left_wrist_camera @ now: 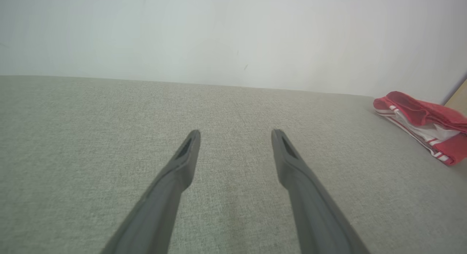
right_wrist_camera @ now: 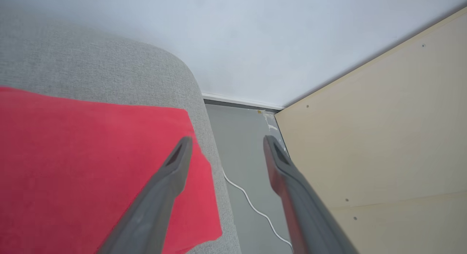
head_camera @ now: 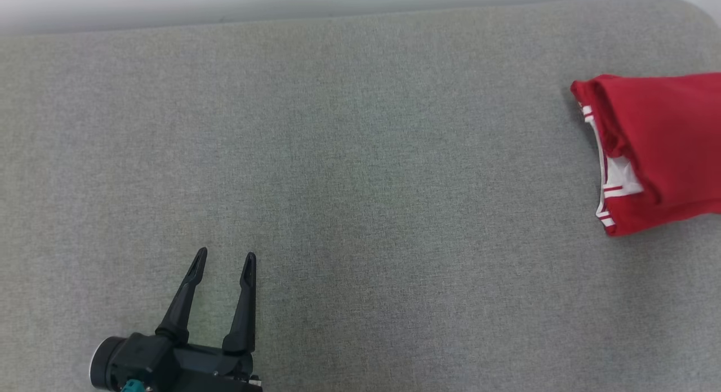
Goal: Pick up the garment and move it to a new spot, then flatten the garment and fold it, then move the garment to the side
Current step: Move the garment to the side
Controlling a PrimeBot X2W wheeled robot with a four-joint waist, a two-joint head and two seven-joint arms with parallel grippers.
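The garment [head_camera: 659, 150] is red with white striped trim and lies folded at the far right of the grey padded surface [head_camera: 349, 166], running past the head view's right edge. In the left wrist view the garment [left_wrist_camera: 423, 126] shows far off to the right. My left gripper [head_camera: 224, 257] rests at the lower left, open and empty, well away from the cloth; its fingers also spread apart in its own view as the left gripper [left_wrist_camera: 235, 134]. My right gripper [right_wrist_camera: 226, 141] is open above the garment's [right_wrist_camera: 91, 166] outer edge, holding nothing.
The padded surface ends in a rounded corner [right_wrist_camera: 189, 75] beside the garment. Beyond it lies a grey floor with a white cable [right_wrist_camera: 251, 203], and a pale wooden panel [right_wrist_camera: 383, 130] stands close on the right. A white wall [left_wrist_camera: 233, 35] runs behind.
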